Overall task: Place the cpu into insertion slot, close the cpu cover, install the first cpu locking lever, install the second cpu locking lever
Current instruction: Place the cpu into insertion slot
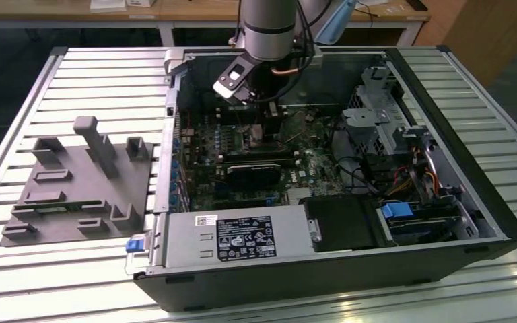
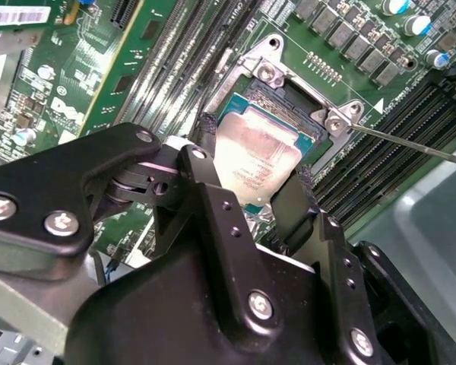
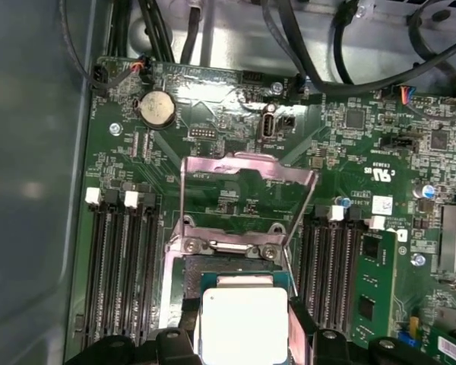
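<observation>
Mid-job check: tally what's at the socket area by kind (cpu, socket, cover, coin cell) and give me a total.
cpu: 1, between the fingers of the gripper, over the socket
socket: 1
cover: 1, raised open
coin cell: 1, on the board beyond the cover
Total: 4

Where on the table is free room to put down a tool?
Bare slats at the exterior view's left, behind the grey fixture and in front of it. The case is crowded, most around the gripper, jaws shut on the cpu.
</observation>
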Tool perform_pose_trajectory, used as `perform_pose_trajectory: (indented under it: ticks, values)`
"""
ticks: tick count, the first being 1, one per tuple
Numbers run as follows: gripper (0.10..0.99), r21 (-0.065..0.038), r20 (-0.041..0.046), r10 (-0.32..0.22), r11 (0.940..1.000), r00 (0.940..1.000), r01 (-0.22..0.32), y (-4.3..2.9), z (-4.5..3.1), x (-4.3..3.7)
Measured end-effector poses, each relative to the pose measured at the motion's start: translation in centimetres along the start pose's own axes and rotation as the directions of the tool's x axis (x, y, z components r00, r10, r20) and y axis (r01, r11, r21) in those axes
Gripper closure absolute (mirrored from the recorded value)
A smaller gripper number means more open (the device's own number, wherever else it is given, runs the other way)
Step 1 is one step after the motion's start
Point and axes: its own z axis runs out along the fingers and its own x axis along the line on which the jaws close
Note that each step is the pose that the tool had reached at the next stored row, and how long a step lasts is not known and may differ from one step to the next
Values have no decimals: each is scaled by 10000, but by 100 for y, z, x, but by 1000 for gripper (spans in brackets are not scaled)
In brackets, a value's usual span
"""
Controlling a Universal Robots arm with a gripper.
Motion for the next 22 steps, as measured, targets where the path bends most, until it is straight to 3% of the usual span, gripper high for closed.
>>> perform_pose_trajectory:
  ticks: [22]
  values:
    - [549, 34, 20, 513, 9987, 9987, -513, -5, 137, 83]
